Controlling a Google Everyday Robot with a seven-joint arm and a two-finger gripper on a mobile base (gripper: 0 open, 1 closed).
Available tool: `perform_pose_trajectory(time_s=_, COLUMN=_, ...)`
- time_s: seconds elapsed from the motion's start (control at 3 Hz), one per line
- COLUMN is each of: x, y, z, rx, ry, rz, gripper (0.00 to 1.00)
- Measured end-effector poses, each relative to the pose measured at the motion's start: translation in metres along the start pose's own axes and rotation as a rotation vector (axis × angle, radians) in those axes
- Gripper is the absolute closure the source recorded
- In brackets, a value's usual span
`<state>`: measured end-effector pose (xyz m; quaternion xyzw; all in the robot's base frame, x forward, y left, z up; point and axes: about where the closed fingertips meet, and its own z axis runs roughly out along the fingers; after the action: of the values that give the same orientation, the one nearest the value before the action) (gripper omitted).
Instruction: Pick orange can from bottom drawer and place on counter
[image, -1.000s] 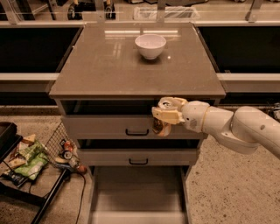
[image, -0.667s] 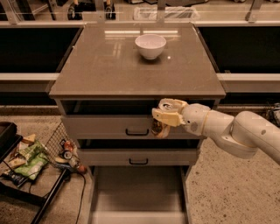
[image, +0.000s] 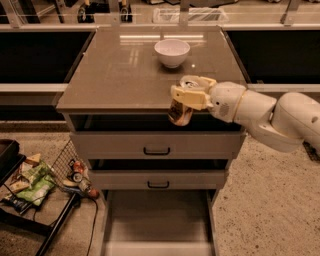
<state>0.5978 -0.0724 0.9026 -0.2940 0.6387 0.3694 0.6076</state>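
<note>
Metal shows at the top of the orange can (image: 179, 114) - a silver lid tipped toward the camera - while its orange-gold body hangs tilted below the gripper (image: 186, 97). The pale fingers are clamped on the can's upper half, one across each side. The white arm (image: 260, 112) reaches in from 3 o'clock, and the gripper sits just past the middle of the view toward 1 o'clock, at the front edge of the counter (image: 120, 75). The can's lower end crosses that edge and hangs in front of the dark gap under it, so the can looks clear of every surface and not yet over the top.

At 6 o'clock the bottom drawer (image: 159, 225) stands pulled out, with the two upper drawers (image: 156, 145) shut above it. A white bowl (image: 172, 52) rests on the counter at 12 o'clock, well behind the can. Snack litter (image: 32, 180) lies on the floor at 8 o'clock.

As for handling, I judge the can light and stiff, but thin-walled and smooth. It would dent under a hard squeeze and could slip or swing in a loose one. The best hold is across the round body near its middle, with the fingers square to the wall. The present grip is high and the can leans, so it probably needs righting before its base meets the glossy top - otherwise it may tip and roll toward the edge or the bowl.
</note>
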Motion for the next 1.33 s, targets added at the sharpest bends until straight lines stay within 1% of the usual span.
perform_pose_trajectory(time_s=0.33, x=-0.037, y=-0.014, z=0.032, rx=0.000, ry=-0.017, rz=-0.018, gripper=1.00)
perform_pose_trajectory(time_s=0.67, x=-0.059, y=-0.045, z=0.050, rx=0.029, ry=-0.024, rz=-0.011, gripper=1.00)
perform_pose_trajectory(time_s=1.0, x=-0.062, y=-0.095, z=0.048, rx=0.128, ry=0.027, rz=-0.024, gripper=1.00)
perform_pose_trajectory(time_s=1.33, x=-0.053, y=-0.120, z=0.043, rx=0.190, ry=0.080, rz=-0.038, gripper=1.00)
